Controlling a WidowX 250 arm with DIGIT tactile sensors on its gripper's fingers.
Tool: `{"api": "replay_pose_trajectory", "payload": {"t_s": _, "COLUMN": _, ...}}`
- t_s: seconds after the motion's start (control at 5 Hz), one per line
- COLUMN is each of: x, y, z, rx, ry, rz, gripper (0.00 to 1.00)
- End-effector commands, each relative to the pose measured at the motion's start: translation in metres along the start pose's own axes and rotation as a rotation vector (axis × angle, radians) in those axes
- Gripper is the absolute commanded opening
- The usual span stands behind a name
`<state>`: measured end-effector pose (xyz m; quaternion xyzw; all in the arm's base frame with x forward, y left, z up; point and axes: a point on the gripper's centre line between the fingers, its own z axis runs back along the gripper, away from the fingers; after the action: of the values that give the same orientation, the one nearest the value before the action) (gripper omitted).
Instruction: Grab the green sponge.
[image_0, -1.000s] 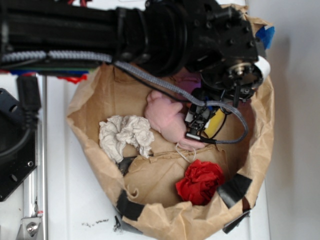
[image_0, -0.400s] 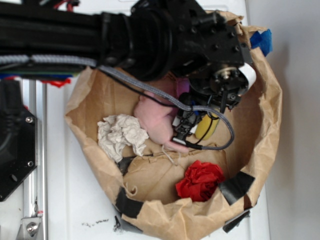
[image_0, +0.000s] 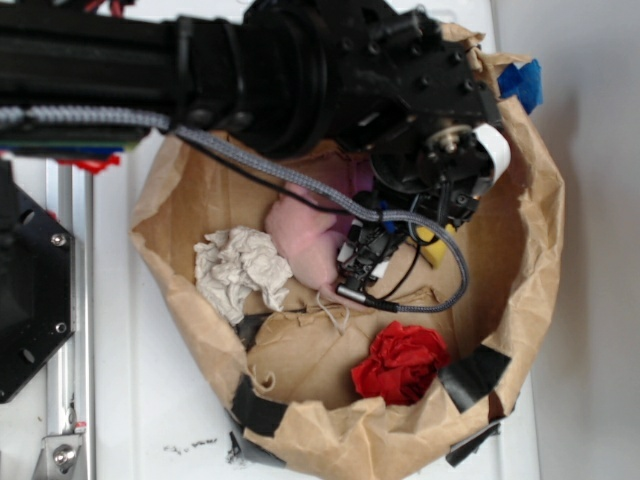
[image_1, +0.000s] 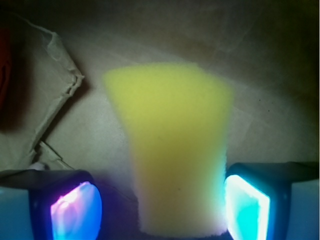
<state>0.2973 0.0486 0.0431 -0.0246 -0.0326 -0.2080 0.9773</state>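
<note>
Exterior view: black arm reaches in from the left over a brown paper bag standing open on a white table. Inside the bag: white crumpled cloth at left, pink plush in the middle, red cloth at lower right. Gripper is down in the bag, right of the plush, mostly hidden by the wrist and a grey braided cable. Only a small yellow corner of the sponge shows under the wrist; the fingers cannot be made out here. Blue tape on the bag rim at upper right, black tape patches along the lower rim.

Wrist view: sponge fills the centre, a yellow foam wedge, wider at the far end, lying on the brown paper floor. Gripper is spread apart with the sponge's near end between the fingers. Right pad, glowing cyan, sits right at the sponge's edge; left pad, glowing purple-pink, stands apart with a dark gap. Not clenched on it. A folded paper flap sits at left, and a red blur at the far left edge. Plush and white cloth are out of this view.
</note>
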Motion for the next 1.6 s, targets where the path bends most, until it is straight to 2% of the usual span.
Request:
{"api": "replay_pose_trajectory", "payload": {"t_s": 0.0, "x": 0.009, "y": -0.001, "z": 0.007, "rx": 0.035, "ry": -0.031, "rz": -0.009, "gripper": 1.00}}
{"api": "replay_pose_trajectory", "payload": {"t_s": 0.6, "x": 0.016, "y": 0.002, "z": -0.013, "rx": 0.056, "ry": 0.002, "rz": 0.019, "gripper": 1.00}}
{"api": "replay_pose_trajectory", "payload": {"t_s": 0.8, "x": 0.014, "y": 0.003, "z": -0.011, "rx": 0.054, "ry": -0.010, "rz": 0.030, "gripper": 0.00}}
{"api": "replay_pose_trajectory", "payload": {"t_s": 1.2, "x": 0.010, "y": 0.000, "z": 0.024, "rx": 0.055, "ry": -0.073, "rz": 0.073, "gripper": 0.00}}
{"api": "replay_pose_trajectory", "payload": {"t_s": 1.4, "x": 0.004, "y": -0.008, "z": 0.072, "rx": 0.041, "ry": -0.114, "rz": 0.164, "gripper": 0.00}}
